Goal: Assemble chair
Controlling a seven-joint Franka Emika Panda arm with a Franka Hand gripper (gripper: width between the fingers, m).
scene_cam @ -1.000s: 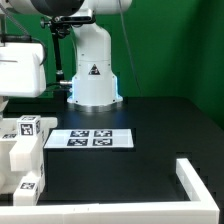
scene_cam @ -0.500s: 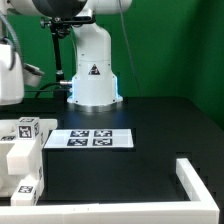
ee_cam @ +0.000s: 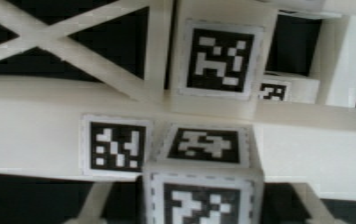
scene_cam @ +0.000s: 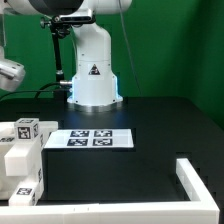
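The black surface [scene_cam: 150, 125] fills most of the exterior view, with a green backdrop behind it. The arm's white base [scene_cam: 93, 70] stands at the far edge of the surface, near the middle of the view; a rounded white-grey piece of the arm [scene_cam: 8, 72] shows at the exterior view's left edge, raised above the surface.

The chair [scene_cam: 22, 155] parts sit at the exterior view's near left corner: chunky white blocks stacked together, some bearing black-and-white marker tags on their top and front faces. One tagged block is on top toward the back, a larger plain block is in front of it, and a lower block with a tag sits at the bottom edge of the frame.

The marker board [scene_cam: 90, 139] lies flat on the surface just beside the chair parts, toward the exterior view's right, showing four tags.

A low white L-shaped corner rail [scene_cam: 196, 180] rests at the near right corner of the surface, its long side reaching along the near edge to the chair parts.

The wrist view is close over the chair [ee_cam: 175, 110]: white bars, a cross-braced frame and several tagged faces fill the frame.

The end effector is not identifiable in either view; its fingers do not show, so its opening and any hold cannot be told.
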